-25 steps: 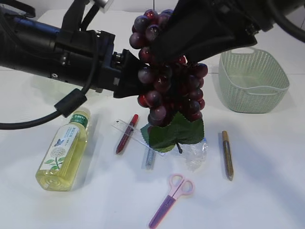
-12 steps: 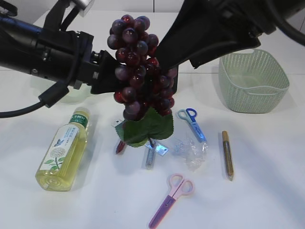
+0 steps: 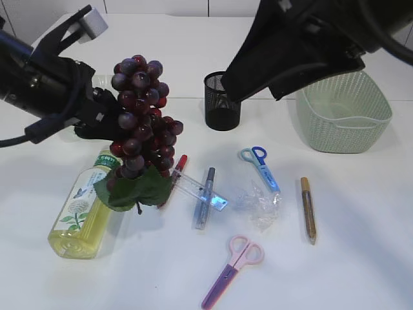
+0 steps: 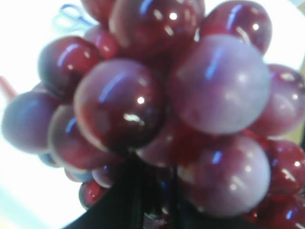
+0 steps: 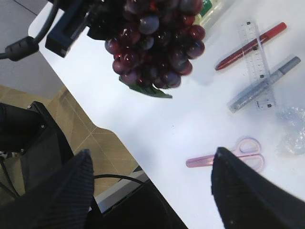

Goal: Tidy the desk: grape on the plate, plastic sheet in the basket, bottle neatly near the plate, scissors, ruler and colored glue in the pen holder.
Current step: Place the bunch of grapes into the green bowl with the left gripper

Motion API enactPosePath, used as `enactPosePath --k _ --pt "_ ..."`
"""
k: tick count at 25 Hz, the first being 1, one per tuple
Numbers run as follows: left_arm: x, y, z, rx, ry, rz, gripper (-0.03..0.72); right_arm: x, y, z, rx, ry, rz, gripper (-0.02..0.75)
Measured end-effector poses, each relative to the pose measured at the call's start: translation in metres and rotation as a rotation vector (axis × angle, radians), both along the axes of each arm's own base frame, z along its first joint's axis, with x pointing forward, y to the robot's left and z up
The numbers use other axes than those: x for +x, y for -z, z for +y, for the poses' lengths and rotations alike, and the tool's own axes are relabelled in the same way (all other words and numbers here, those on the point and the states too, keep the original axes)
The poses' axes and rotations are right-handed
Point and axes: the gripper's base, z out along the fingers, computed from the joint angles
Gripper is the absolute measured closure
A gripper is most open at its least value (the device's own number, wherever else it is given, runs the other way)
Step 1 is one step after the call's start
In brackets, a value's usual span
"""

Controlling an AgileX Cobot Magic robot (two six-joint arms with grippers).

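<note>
Working over a white table (image 3: 361, 258), with the left arm reaching in from the far left and the right arm raised across the far right. Carrying the grape (image 3: 139, 110) in the left gripper (image 3: 97, 124). Pinched narrow on the bunch at its far-left side, to judge from the exterior view; impossible to see the jaws themselves in the left wrist view, crowded out by berries. Hanging clear of the table, long axis upright, leaf lowest, just above the cap end of the bottle (image 3: 84, 210) lying at near left.

No plain sight of the plate. Only a pale glassy edge (image 3: 98, 80) behind the left arm at far left, likely the plate, and if so farther off and a little left of the bunch. Judged next: carry far and left, then lower leaf first. Nearer by far on the left arm's side.

Spread wide and holding nothing at the right gripper (image 5: 152, 155), high above the pink scissors (image 5: 238, 152) and the ruler (image 5: 257, 62).
</note>
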Motion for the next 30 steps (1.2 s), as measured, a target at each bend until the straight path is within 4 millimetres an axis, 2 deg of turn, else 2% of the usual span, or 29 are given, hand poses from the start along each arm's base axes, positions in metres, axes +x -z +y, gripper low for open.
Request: enactPosePath --k 10,17,24,30 --pt "0.017 -0.022 0.019 0.23 -0.197 0.016 0.613 0.004 0.006 -0.009 -0.103 0.085 0.01 0.144" --pt "0.033 -0.039 0.045 0.246 -0.421 0.051 0.613 0.007 0.007 -0.012 -0.124 0.171 0.027 0.144" --pt "0.048 -0.057 0.067 0.257 -0.58 -0.011 0.613 0.007 0.007 -0.013 -0.114 0.217 0.057 0.144" --pt "0.057 -0.067 0.088 0.364 -0.795 -0.091 0.613 0.008 0.007 -0.013 -0.109 0.24 0.072 0.144"
